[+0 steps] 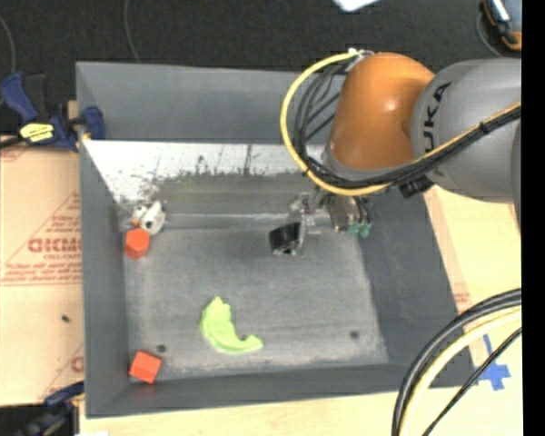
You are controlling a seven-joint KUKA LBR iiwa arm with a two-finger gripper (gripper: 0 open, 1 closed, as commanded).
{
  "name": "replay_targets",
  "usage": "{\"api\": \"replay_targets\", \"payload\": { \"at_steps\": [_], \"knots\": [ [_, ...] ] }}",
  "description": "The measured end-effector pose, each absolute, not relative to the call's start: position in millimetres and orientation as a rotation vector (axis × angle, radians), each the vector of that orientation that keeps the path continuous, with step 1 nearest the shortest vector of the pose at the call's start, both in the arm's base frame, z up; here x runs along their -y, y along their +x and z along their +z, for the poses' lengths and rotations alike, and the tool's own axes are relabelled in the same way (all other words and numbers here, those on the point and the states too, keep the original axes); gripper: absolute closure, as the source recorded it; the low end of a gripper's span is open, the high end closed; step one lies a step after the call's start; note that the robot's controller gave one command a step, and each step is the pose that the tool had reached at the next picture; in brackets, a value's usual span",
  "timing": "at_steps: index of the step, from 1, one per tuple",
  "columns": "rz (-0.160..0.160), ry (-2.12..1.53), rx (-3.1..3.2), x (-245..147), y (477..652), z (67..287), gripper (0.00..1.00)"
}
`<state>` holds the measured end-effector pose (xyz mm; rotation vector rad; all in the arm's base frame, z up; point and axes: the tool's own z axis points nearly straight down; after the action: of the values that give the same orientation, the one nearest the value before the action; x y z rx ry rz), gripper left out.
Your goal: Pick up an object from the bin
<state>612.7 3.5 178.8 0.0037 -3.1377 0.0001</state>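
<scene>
Four small things lie in the bin (100, 289): a left cube (137, 242), orange, just beside a white bit (148, 214); a corner cube (145, 367) at front-left; and a lime-green crescent (227, 328), front of centre. Its long axis runs from back-left to front-right, tip pointing right. The claw (286, 237) hangs near the back wall, seemingly over bare floor, apart from the crescent. Whether it is spread or closed I cannot tell.

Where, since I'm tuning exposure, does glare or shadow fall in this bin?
Camera view: glare whitens the grey metal bin's far wall; its left wall lies darker; the floor around the gripper, the green curved lump and the front orange cube is evenly lit.
</scene>
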Motion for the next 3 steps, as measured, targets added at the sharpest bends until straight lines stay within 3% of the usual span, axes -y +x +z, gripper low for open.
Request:
{"api": "replay_targets", "payload": {
  "at_steps": [1, 2, 3],
  "knots": [
    [0.0, 0.004, 3.146, -3.6, 613.9, 184.0, 0.0],
    [-0.002, -0.242, 3.142, 41.4, 653.0, 93.6, 0.0],
    [0.0, -0.022, 3.151, 38.6, 651.1, 128.9, 0.0]
  ]
}}
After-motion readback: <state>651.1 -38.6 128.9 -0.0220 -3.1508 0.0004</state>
